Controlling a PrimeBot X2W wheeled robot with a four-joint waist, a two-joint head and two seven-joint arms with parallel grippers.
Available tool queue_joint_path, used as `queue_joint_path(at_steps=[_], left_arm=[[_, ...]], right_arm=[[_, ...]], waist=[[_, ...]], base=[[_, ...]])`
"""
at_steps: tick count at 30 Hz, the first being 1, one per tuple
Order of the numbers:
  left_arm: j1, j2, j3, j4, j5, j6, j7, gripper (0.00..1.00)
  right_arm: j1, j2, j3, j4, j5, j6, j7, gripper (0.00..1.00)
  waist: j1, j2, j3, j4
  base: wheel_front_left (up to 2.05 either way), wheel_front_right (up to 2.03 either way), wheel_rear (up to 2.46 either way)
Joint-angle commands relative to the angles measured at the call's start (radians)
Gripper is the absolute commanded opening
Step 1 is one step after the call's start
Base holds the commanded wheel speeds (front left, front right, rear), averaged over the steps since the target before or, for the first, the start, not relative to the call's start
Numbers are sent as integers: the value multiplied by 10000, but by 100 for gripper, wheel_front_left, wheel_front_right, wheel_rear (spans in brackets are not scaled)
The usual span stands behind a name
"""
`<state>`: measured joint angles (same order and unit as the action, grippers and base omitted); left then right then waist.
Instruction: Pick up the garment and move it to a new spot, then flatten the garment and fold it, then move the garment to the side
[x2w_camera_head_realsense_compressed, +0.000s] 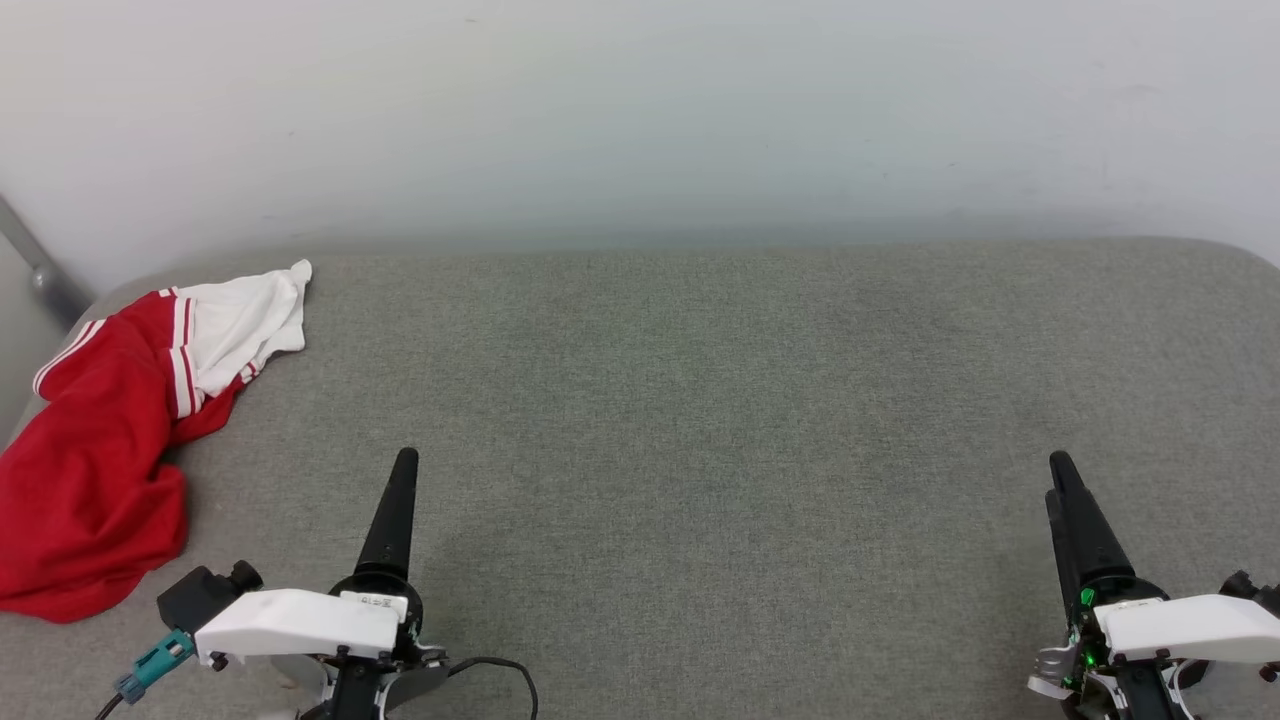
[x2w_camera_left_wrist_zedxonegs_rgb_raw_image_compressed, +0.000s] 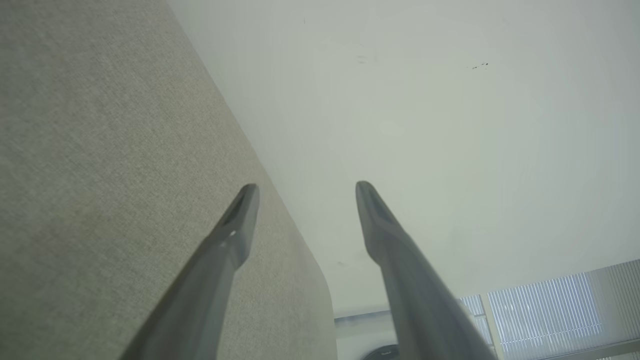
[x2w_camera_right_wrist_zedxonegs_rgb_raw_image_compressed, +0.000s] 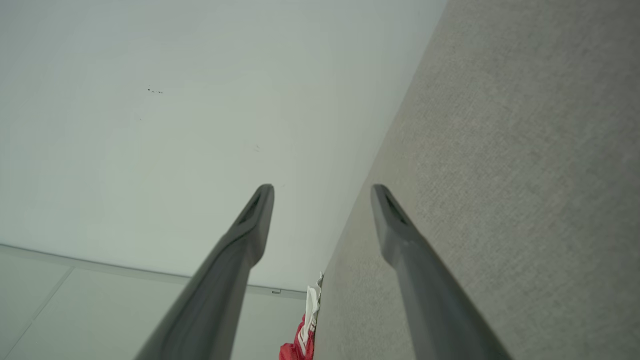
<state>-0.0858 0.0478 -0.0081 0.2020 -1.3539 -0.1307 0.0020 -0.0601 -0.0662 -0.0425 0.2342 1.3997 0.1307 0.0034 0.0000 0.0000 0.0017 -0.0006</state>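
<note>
Left hand (x2w_camera_head_realsense_compressed: 404, 465) hangs spread, garment (x2w_camera_head_realsense_compressed: 110, 430) bunched apart to its left.

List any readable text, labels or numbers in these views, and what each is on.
No text is readable.
Sticker on the white housing behind the left gripper: has print, but too small to read.
Shirt, crumpled at the couch's left end: no lettering on the folds facing the camera.
</note>
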Motion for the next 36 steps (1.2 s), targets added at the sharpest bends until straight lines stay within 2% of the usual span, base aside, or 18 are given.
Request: queue_joint_path(at_steps=[1, 14, 23, 36], left_arm=[[-277, 29, -191, -259, 669, -2, -137, 100], [-174, 35, -488, -412, 3283, -1, -587, 100], [-150, 31, -566, -428, 5506, 114, -922, 100], [-235, 62, -872, -365, 7495, 361, -1282, 100]], right_arm=[[-151, -63, -34, -241, -554, 1, -138, 100], [1, 76, 27, -562, -2912, 1, -467, 100], [71, 93, 62, -788, -5328, 1, -428, 100], [204, 138, 48, -1069, -7540, 0, -198, 100]], waist=[[0, 0, -8, 7], [0, 0, -56, -33], [0, 0, -72, -47], [0, 0, -86, -23]], base=[[0, 0, 0], [0, 0, 0], [0, 0, 0], [0, 0, 0]])
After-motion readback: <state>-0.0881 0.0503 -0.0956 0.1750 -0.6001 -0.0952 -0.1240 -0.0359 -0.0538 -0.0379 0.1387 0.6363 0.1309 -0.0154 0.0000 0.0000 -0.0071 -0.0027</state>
